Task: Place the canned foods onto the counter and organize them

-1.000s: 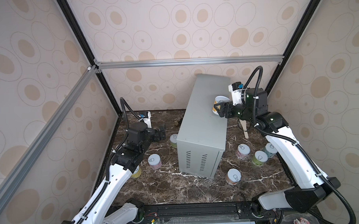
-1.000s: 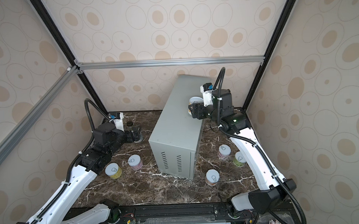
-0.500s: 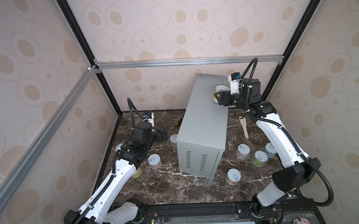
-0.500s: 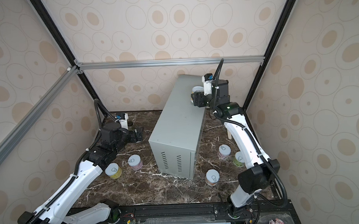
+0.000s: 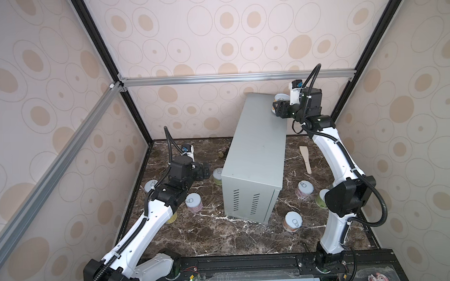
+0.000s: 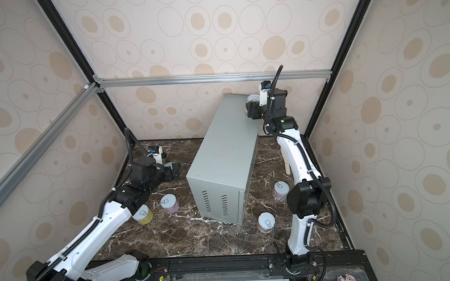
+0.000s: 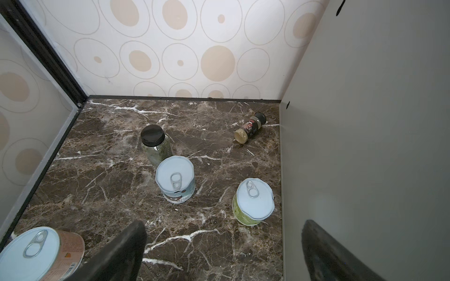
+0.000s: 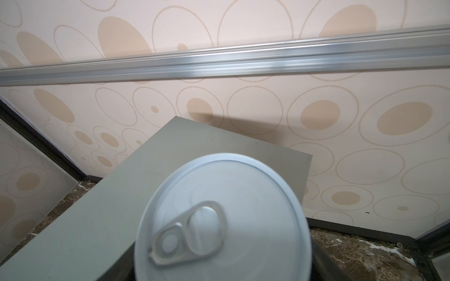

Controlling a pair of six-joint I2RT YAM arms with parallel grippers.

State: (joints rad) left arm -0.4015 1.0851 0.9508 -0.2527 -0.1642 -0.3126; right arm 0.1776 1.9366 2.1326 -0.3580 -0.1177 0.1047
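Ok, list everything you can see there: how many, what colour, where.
counter: one, light grey, on the dark marble surface.
held can: one, silver lid, at counter's far right corner.
cans left of counter: five, green, pink, yellow, orange, white-blue, on marble.
cans right of counter: three visible, pink, orange, green, on marble.
glass jar: one, black lid, just beyond white-blue can.
spice bottle: one, dark label, lying by counter's base.
wooden spatula: one, pale, right of counter.
left pincer: one, black, open, high above left cans.
right pincer: one, black, shut on held can.
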